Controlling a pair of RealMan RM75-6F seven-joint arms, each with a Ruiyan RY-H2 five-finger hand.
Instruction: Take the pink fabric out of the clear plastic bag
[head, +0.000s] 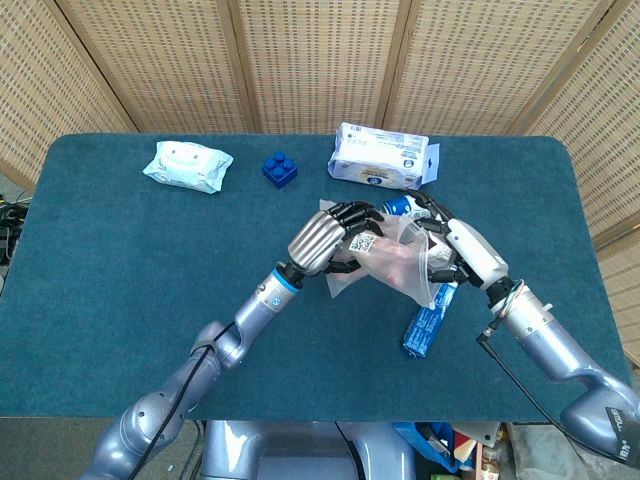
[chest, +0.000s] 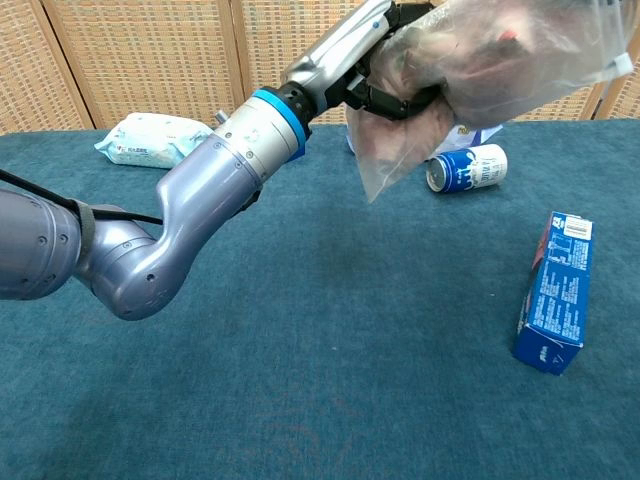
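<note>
The clear plastic bag (head: 392, 262) is held above the middle of the table between both hands, with the pink fabric (head: 398, 258) bunched inside it. My left hand (head: 322, 238) grips the bag's left side, its dark fingers curled round the bundle near a white label. My right hand (head: 456, 250) holds the bag's right side, with fingers pressed into the plastic. In the chest view the bag (chest: 500, 60) fills the top, the left hand (chest: 385, 70) clutches it, and an empty corner hangs down. The right hand is hidden there.
A blue can (head: 397, 205) lies just behind the hands. A blue carton (head: 428, 320) lies on the teal table (head: 120, 260) below the right hand. At the back stand a white-and-blue pack (head: 383, 157), a blue toy brick (head: 280, 168) and a wipes packet (head: 187, 165).
</note>
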